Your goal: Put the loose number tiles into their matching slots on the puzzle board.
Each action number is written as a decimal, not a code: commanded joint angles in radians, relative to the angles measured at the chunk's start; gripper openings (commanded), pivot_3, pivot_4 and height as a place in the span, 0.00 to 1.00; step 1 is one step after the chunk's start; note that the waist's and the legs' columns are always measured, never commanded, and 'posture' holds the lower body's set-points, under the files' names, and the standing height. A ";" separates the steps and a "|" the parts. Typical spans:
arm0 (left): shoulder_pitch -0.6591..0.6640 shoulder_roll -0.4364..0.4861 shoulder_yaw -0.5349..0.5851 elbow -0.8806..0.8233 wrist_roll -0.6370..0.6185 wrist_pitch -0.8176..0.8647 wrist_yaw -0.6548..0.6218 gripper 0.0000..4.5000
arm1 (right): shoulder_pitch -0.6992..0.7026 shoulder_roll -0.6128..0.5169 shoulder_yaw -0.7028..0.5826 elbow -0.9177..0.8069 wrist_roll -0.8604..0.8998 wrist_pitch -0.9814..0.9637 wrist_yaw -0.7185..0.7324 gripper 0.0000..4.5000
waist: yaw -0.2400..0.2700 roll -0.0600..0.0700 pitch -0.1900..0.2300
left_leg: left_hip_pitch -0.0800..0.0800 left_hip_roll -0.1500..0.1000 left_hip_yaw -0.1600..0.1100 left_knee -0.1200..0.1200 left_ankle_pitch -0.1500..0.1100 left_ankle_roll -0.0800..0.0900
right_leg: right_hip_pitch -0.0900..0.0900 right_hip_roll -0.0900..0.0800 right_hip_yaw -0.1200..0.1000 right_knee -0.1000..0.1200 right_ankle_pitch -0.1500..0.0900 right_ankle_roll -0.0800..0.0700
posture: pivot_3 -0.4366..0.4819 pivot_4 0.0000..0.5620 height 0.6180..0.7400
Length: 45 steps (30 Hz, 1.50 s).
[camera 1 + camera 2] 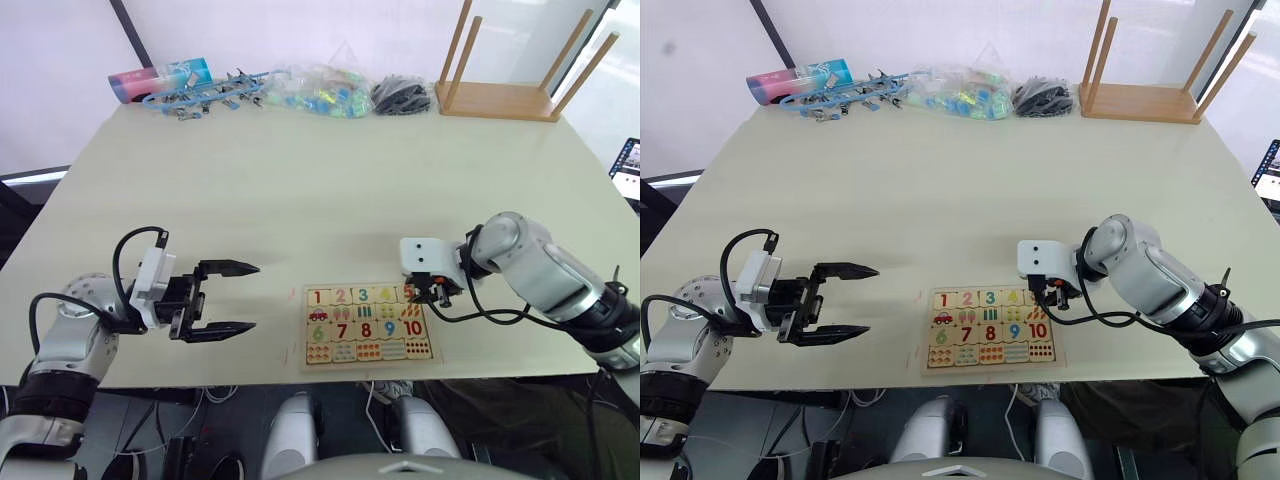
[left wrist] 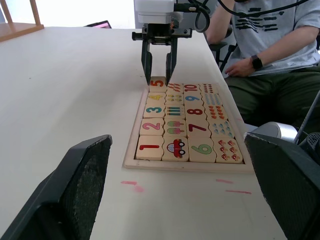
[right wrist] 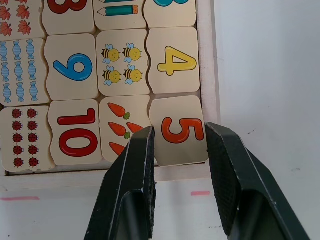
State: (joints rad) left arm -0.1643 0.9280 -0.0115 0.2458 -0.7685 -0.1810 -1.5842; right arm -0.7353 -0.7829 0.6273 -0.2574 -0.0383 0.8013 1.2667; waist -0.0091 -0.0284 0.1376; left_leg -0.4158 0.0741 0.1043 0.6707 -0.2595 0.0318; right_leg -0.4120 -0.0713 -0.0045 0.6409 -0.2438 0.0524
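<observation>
The puzzle board point(image 1: 302, 325) lies near the table's front edge, a little right of centre. Tiles 1 point(image 1: 318, 297), 2 point(image 1: 341, 295), 3 point(image 1: 363, 295) and 4 point(image 3: 176, 61) sit in the slots of its far row. Tile 5 point(image 3: 181, 131) lies slightly askew in the end slot at the board's far right corner. My right gripper point(image 3: 179, 142) points down over that corner, its fingers point(image 2: 146, 60) touching tile 5 on both sides. My left gripper point(image 1: 252, 297) hovers open and empty left of the board, pointing at it.
An upturned wooden stool point(image 1: 500, 98) stands at the back right. Bags of small items point(image 1: 320, 92), blue clips point(image 1: 205, 95) and a coloured tube point(image 1: 160, 78) line the back edge. A seated person point(image 2: 270, 45) shows beyond the table's front edge, toward the right.
</observation>
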 commanded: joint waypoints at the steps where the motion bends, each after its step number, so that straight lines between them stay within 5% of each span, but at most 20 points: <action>1: -0.006 0.015 0.009 -0.025 -0.019 -0.007 -0.030 1.00 | -0.001 -0.012 -0.006 -0.016 -0.004 -0.008 0.008 0.21 | 0.000 0.000 0.000 | 0.000 0.000 0.000 0.000 0.000 0.000 | 0.000 0.000 0.000 0.000 0.000 0.000 | 0.48 0.27 0.99; 4: -0.004 0.017 0.010 -0.027 -0.020 -0.007 -0.030 1.00 | -0.001 -0.013 -0.006 -0.019 -0.003 -0.011 0.012 0.21 | 0.000 0.000 0.000 | 0.000 0.000 0.000 0.000 0.000 0.000 | 0.000 0.000 0.000 0.000 0.000 0.000 | 0.48 0.27 0.99; 8: -0.003 0.018 0.010 -0.030 -0.020 -0.006 -0.030 1.00 | 0.000 -0.017 -0.006 -0.020 -0.004 -0.019 0.018 0.62 | 0.000 0.000 0.000 | 0.000 0.000 0.000 0.000 0.000 0.000 | 0.000 0.000 0.000 0.000 0.000 0.000 | 0.48 0.27 0.99; 10: -0.002 0.018 0.011 -0.032 -0.021 -0.005 -0.030 1.00 | -0.002 -0.018 -0.011 -0.016 -0.004 -0.021 0.019 0.74 | 0.000 0.000 0.000 | 0.000 0.000 0.000 0.000 0.000 0.000 | 0.000 0.000 0.000 0.000 0.000 0.000 | 0.48 0.27 0.99; 25: 0.004 0.017 0.019 -0.034 -0.020 -0.004 -0.030 1.00 | 0.072 -0.028 -0.202 0.035 0.121 -0.092 -0.003 0.74 | 0.001 -0.001 0.000 | 0.000 0.000 0.000 0.000 0.000 0.000 | 0.000 0.000 0.000 0.000 0.000 0.000 | 0.48 0.27 0.99; 28: 0.005 0.018 0.018 -0.032 -0.022 -0.005 -0.030 1.00 | 0.124 0.003 -0.290 0.066 0.174 -0.153 -0.039 0.56 | 0.001 -0.002 -0.001 | 0.000 0.000 0.000 0.000 0.000 0.000 | 0.001 0.000 0.000 0.000 0.000 0.000 | 0.48 0.27 0.99; 33: 0.000 0.020 0.012 -0.026 -0.023 -0.008 -0.030 1.00 | 0.215 0.027 -0.376 0.103 0.234 -0.255 -0.057 0.04 | 0.003 -0.002 -0.001 | 0.000 0.000 0.000 0.000 0.000 0.000 | 0.002 0.000 0.000 0.000 0.000 0.000 | 0.48 0.27 0.99; 45: -0.020 0.025 -0.003 -0.017 -0.022 -0.009 -0.030 1.00 | 0.388 0.122 -0.423 0.201 0.250 -0.514 -0.115 0.02 | 0.001 -0.002 -0.001 | 0.001 0.000 -0.001 0.000 0.000 0.000 | 0.003 0.001 0.000 0.000 0.000 0.001 | 0.48 0.27 0.99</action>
State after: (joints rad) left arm -0.1753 0.9321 -0.0123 0.2434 -0.7722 -0.1817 -1.5843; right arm -0.3433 -0.6625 0.2410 -0.0567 0.2060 0.3262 1.1688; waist -0.0080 -0.0308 0.1364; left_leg -0.4146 0.0741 0.1038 0.6711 -0.2594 0.0318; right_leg -0.4091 -0.0707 -0.0045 0.6412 -0.2436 0.0530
